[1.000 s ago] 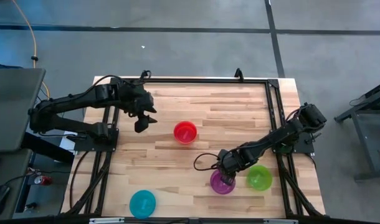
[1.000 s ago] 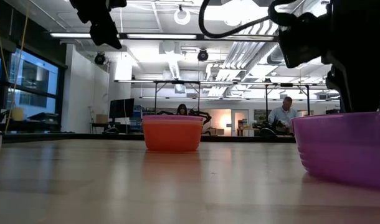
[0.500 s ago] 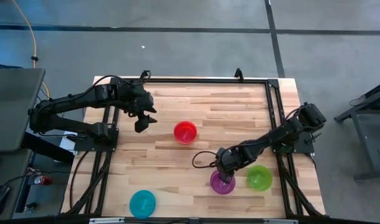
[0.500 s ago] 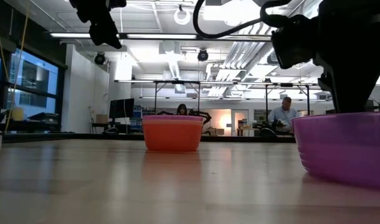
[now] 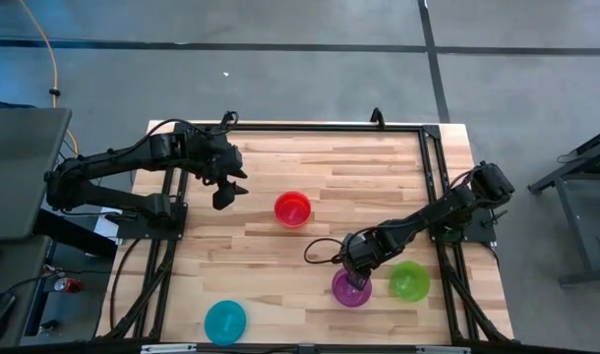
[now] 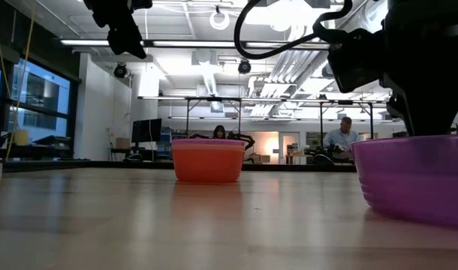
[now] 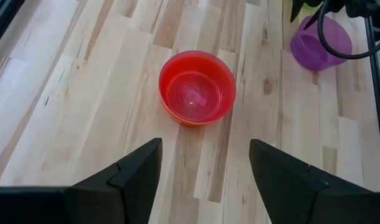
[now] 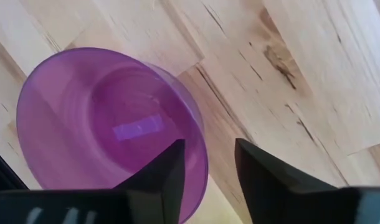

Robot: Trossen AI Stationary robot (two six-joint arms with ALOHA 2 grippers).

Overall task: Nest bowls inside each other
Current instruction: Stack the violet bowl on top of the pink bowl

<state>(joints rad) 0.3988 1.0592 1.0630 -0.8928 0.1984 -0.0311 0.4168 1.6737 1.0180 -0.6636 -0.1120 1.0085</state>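
Observation:
Five bowls stand upright on the wooden table: a pink bowl nested in an orange one (image 5: 292, 208) (image 6: 208, 160) (image 7: 197, 87) at the middle, a purple bowl (image 5: 347, 293) (image 6: 417, 176) (image 8: 109, 130), a green bowl (image 5: 409, 281) to its right, and a cyan-blue bowl (image 5: 225, 322) near the front left. No yellow bowl shows. My right gripper (image 8: 209, 146) (image 5: 357, 278) is open and points down over the purple bowl's far rim (image 8: 201, 155), one finger over the inside and one outside. My left gripper (image 5: 226, 194) (image 7: 205, 144) hangs open above the table, left of the orange bowl.
A black frame (image 5: 433, 197) runs along the table's far, left and right edges. A black cable (image 5: 320, 254) loops from the right arm over the table beside the purple bowl. Bare wood lies between the orange and cyan-blue bowls. People sit in the room beyond.
My right gripper has shifted slightly over the purple bowl's far rim. The bowl has stayed where it was.

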